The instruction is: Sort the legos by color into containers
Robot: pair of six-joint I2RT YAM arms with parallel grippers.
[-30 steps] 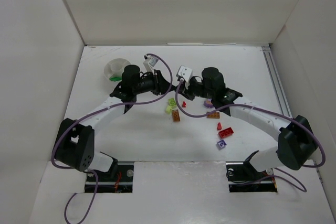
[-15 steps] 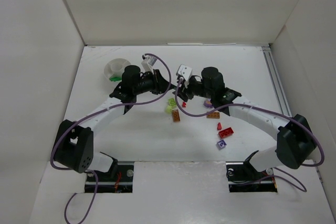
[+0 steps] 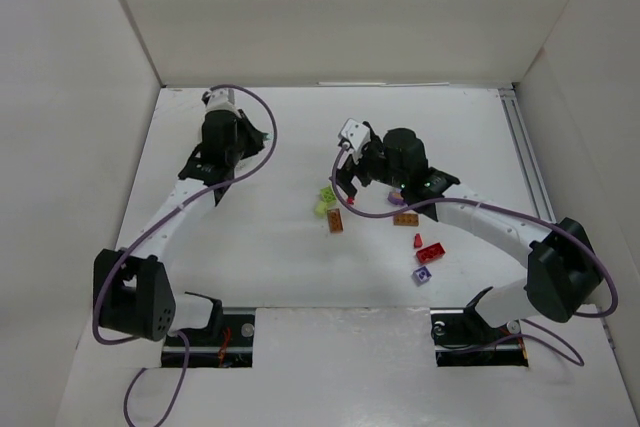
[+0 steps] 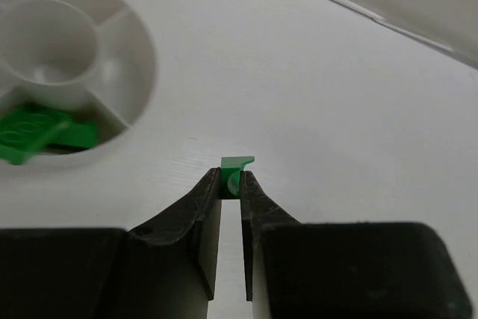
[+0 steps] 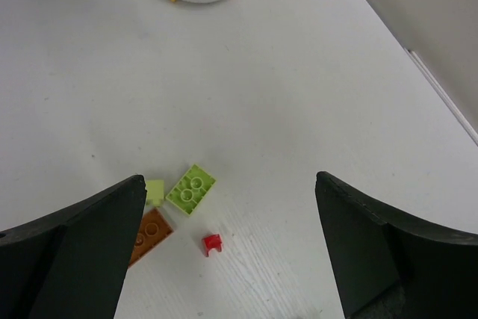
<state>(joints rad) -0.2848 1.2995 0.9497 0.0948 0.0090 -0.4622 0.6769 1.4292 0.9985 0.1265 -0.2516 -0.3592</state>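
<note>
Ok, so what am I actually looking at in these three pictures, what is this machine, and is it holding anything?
This is a robot with a left arm and a right arm bolted to a white table. Each arm ends in a two-finger gripper.

The wide picture comes from a camera overhead. The other two come from cameras on the wrists, so the dark shapes at the bottom are each arm's own fingers.

Small loose toy bricks lie mid-table, among them a lime brick, an orange brick, a red brick and a purple brick.

The left gripper is shut on a tiny green brick, near a white divided dish. One compartment of the dish holds other green bricks. The right gripper hangs wide open over some loose bricks, holding nothing.
</note>
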